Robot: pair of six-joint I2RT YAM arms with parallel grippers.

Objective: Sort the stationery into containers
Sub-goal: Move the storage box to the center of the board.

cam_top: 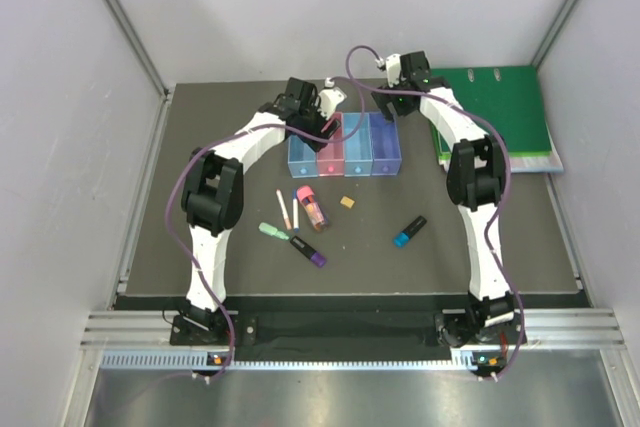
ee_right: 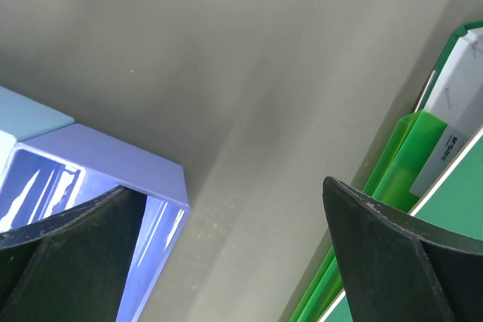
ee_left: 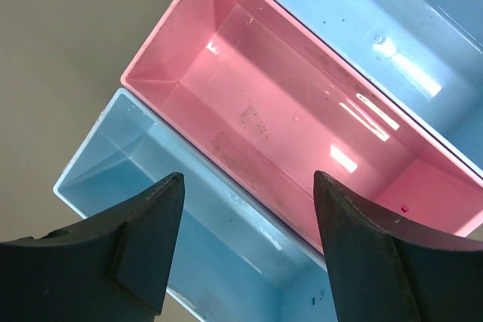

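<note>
Our left gripper hangs wide open, empty, over the pink bin (a drop spot, we judge); the right gripper, right of that bin, likewise gapes empty.

The table top in front of me is flat and dark grey. Pale grey walls stand on its left, back and right sides. Thin silver posts run up the two back corners. A silver rail lies along the near edge, and next to it is a shiny grey metal sheet. The light is soft and even.
</note>
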